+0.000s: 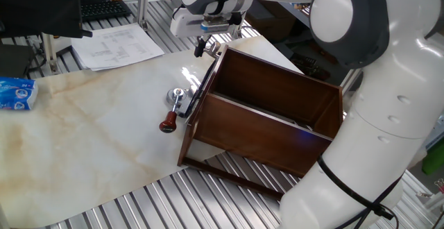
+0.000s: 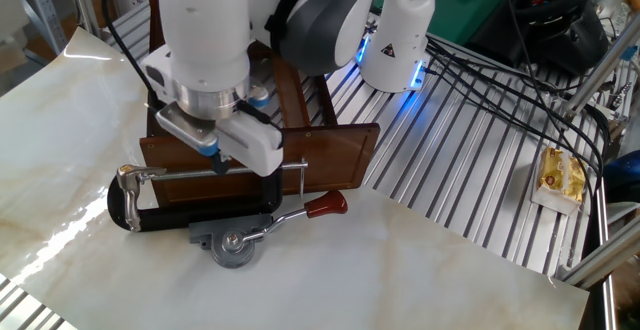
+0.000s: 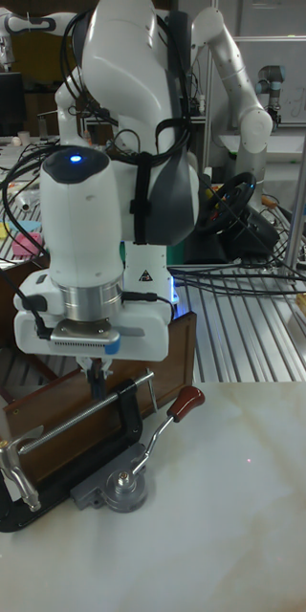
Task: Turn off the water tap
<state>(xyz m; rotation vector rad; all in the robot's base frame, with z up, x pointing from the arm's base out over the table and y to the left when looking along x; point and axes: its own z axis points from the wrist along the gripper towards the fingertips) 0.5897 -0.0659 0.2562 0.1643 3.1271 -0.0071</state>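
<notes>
The water tap (image 2: 126,179) is a tiny silver piece with a curved lever (image 3: 11,461). It sits in the jaw at the left end of a black C-clamp (image 2: 190,215) that lies along the dark brown wooden box (image 2: 330,155). My gripper (image 2: 214,151) hangs just above the clamp's long silver screw rod, right of the tap and not touching it. The fingers (image 3: 96,375) point down and look pressed together with nothing between them. In one fixed view the gripper (image 1: 214,28) hovers over the box's far corner, and the tap is too small to make out there.
A chrome fitting (image 2: 236,243) on a grey plate lies in front of the clamp, its lever ending in a dark red knob (image 2: 326,205). Papers (image 1: 114,45) and a blue packet (image 1: 15,94) lie at the far side. Cables (image 2: 480,80) cross the slatted metal deck.
</notes>
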